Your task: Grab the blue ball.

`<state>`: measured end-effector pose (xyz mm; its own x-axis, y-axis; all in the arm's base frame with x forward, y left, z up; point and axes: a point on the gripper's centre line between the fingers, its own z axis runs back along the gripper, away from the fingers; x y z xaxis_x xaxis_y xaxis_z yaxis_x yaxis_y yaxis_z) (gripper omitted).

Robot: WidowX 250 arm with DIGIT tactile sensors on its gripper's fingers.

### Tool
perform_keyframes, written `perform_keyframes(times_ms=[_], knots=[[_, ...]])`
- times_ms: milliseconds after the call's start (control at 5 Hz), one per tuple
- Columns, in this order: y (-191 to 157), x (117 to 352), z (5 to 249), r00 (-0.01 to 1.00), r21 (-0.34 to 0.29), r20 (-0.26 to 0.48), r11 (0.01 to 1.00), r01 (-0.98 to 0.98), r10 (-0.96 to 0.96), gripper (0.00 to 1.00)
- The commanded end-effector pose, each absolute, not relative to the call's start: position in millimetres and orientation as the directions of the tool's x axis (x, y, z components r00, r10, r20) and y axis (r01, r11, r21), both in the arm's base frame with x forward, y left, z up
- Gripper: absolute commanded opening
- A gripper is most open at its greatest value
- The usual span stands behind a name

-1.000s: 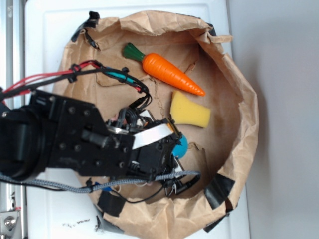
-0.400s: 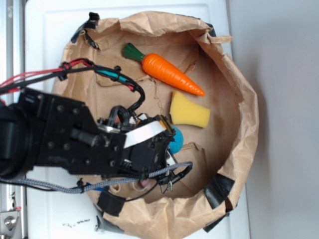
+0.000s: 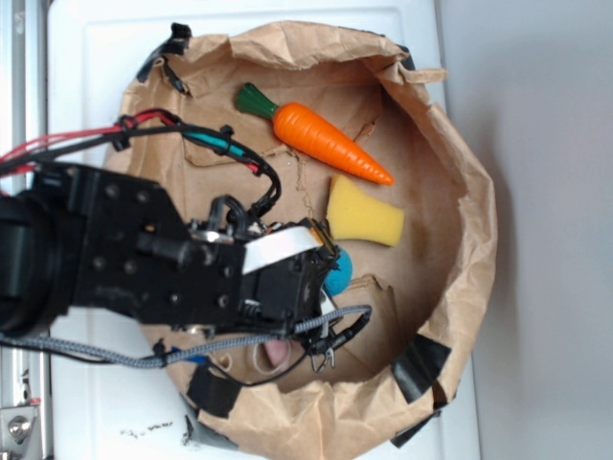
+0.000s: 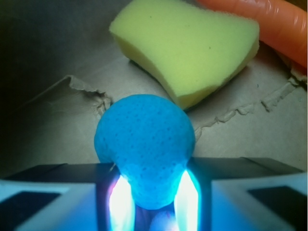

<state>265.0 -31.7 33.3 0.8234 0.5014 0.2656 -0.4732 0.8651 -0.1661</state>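
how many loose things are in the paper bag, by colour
blue: 1, the round blue foam ball pinched between the fingers
orange: 1, the orange plastic carrot with a green top
yellow: 1, the yellow sponge wedge
pink: 1, a pink thing, mostly hidden under the arm
total: 4

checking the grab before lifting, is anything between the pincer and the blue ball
Nothing visible. In the wrist view the blue ball sits directly between the pincer jaws, squeezed at its lower part. The yellow sponge and carrot lie beyond it.
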Motion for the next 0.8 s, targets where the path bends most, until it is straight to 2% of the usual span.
perform_keyframes(times_ms=[0,200,400,600], knots=[[2,273,120,0.767,-0.244,0.145,0.774,-0.584,0.625,0.00],[15,270,149,0.775,-0.262,0.083,0.764,-0.589,0.626,0.00],[18,271,154,0.764,-0.235,0.097,0.760,-0.605,0.638,0.00],[25,272,165,0.754,-0.188,0.072,0.751,-0.633,0.653,0.00]])
